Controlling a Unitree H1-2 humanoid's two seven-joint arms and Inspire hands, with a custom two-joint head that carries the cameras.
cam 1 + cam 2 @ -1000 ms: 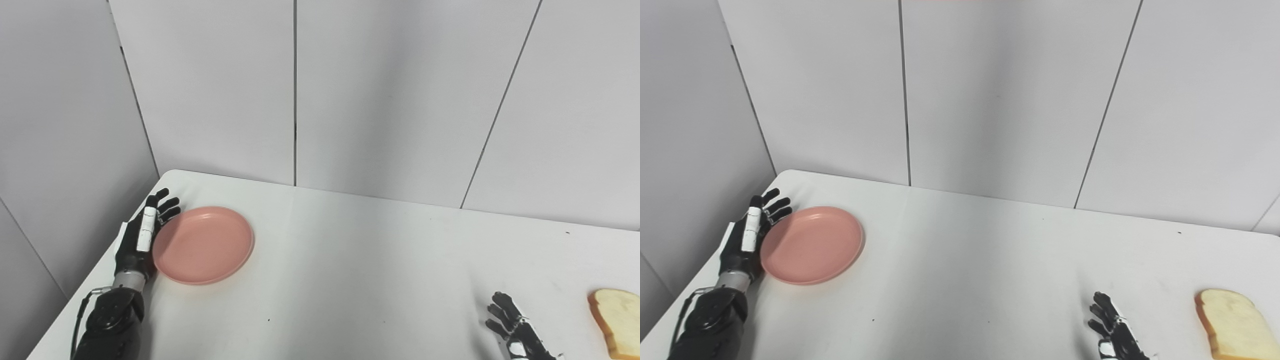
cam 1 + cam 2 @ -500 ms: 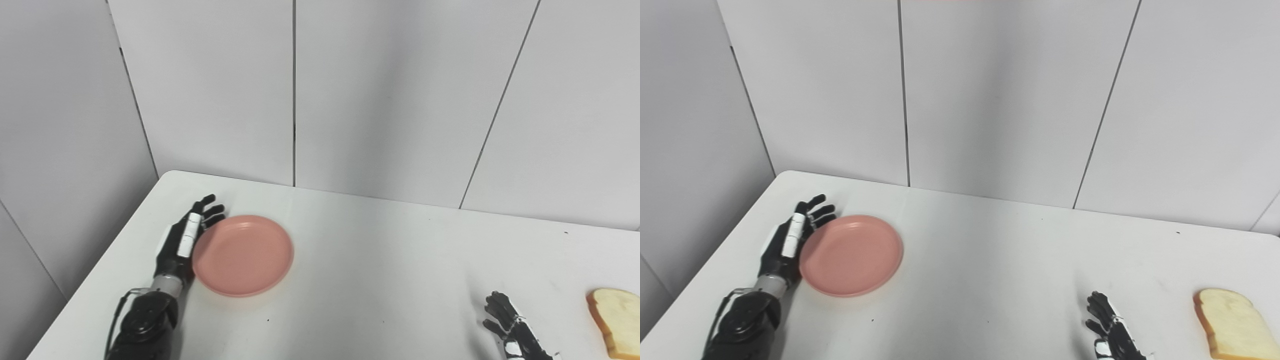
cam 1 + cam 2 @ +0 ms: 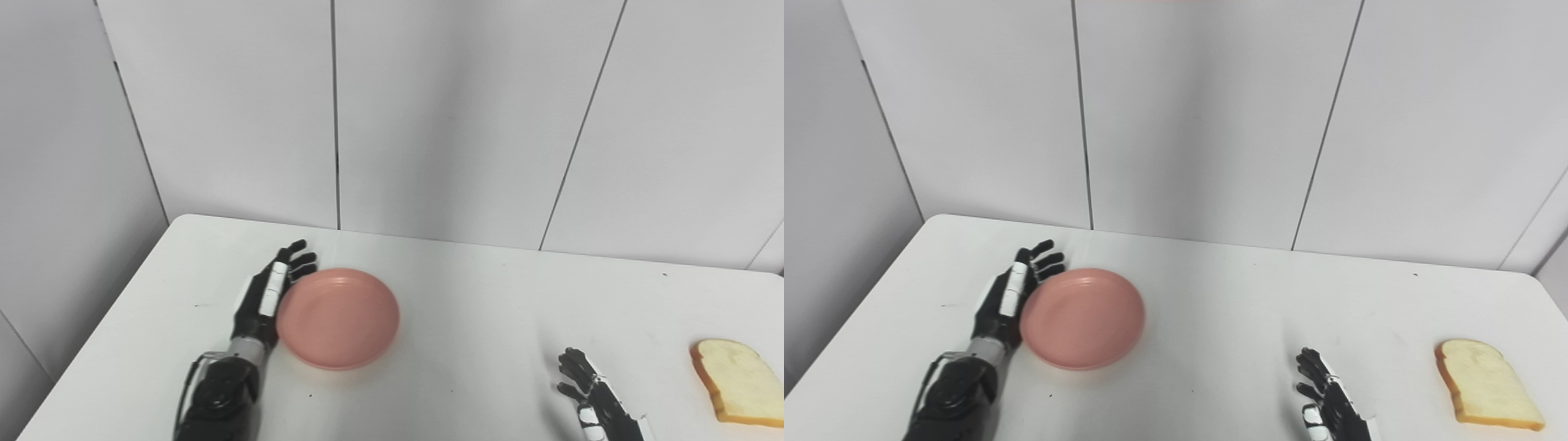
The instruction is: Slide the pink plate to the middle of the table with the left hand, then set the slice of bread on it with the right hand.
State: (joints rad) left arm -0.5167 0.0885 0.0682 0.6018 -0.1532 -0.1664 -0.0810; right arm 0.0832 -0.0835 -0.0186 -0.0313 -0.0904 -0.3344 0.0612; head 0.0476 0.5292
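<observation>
Since a second ago the left hand [image 3: 269, 297], flat and gripping nothing, has pushed the plate [image 3: 338, 317] rightward — not yet central; right hand [image 3: 1326, 401] idle, fingers spread, bread [image 3: 1485, 383] untouched.

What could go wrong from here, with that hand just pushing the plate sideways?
The left hand only leans its open side against the pink plate, gripping nothing, so the plate could slip past the fingers or spin away. The slice of bread lies close to the table's right end; a clumsy grab by the open right hand might nudge it toward that edge.
</observation>
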